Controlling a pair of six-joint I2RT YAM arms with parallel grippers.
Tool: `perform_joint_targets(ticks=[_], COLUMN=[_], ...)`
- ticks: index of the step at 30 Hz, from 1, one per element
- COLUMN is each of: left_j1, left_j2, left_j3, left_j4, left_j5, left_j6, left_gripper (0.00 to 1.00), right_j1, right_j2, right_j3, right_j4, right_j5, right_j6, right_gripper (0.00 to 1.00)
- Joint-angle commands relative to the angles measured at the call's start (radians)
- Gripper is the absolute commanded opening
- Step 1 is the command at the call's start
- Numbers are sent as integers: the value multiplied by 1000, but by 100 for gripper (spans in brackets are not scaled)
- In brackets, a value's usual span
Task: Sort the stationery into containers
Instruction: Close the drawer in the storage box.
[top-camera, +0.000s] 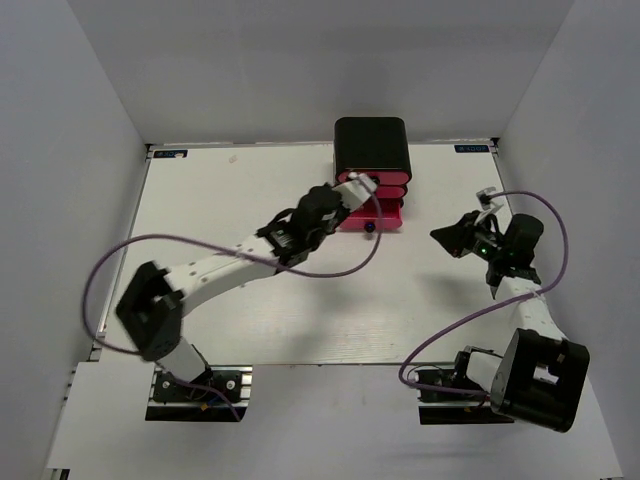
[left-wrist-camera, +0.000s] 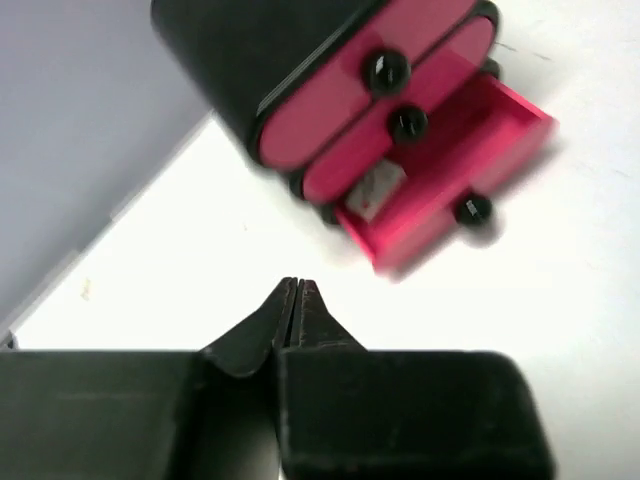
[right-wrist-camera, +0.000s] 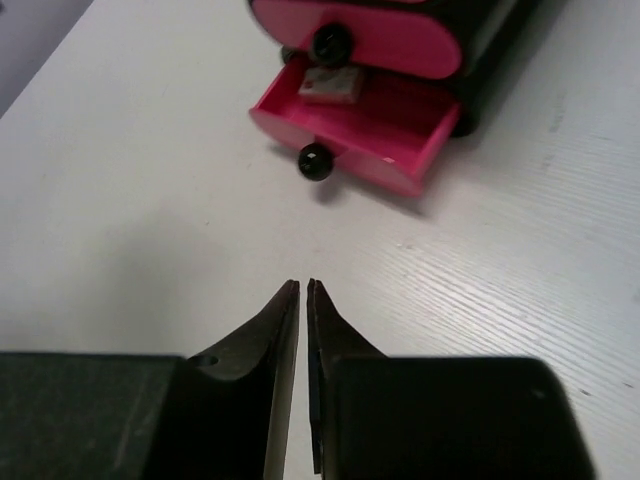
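Presently: worktop (top-camera: 250, 310); cabinet (top-camera: 371, 145) at its far edge; bottom drawer (right-wrist-camera: 385, 120) pulled out; left tool (left-wrist-camera: 297, 295) and right tool (right-wrist-camera: 303, 290), both closed, empty; white block (right-wrist-camera: 330, 84) lying at that drawer's back. Likely step, shutting it: press knob (right-wrist-camera: 315, 161) squarely, straight inward.

From overhead we looked down on the whole table (top-camera: 250, 330); our two wrist cameras, low and close, both faced the pink drawers (right-wrist-camera: 380, 120).

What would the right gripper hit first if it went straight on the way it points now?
Likely the open bottom drawer, at its black knob; only bare table lies between, though depth is hard to judge.
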Motion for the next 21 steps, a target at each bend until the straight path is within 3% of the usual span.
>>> perform_joint_targets(ticks=[1,4,5,6,7,8,10,11,15,21], left_j1=[15,15,15,15,15,15,15,15,15,15], left_j2=[-272,-429,-531,-587,-642,-757,-865,-909,-1017,-953], left_j3=[-167,-334,-374,-456,-497,-530,-604,-604,-627,-594], left_j4=[-151,-284,-314,-337,-367,-384,-410,-435,-420,-446], left_j5=[94,163,163,175,190,191,191,191,148,144], left_j6=[-189,-346,-418,-448,-469,-508,-555,-568,-592,-592], left_gripper=[9,9,16,28,47,77,93,98,100,100], right_j1=[81,205,225,264,323,341,400,406,464,509], right_j2=[29,86,113,130,164,199,256,288,420,546], right_j3=[52,92,120,131,147,166,190,191,246,287], right_j4=[-74,-146,-163,-169,-169,-163,-148,-125,-51,7], right_j5=[-22,71,112,160,186,224,289,288,334,413], right_j6=[-192,-227,-230,-226,-217,-176,-125,-35,90,249], right_gripper=[13,19,22,28,41,55,81,86,87,69])
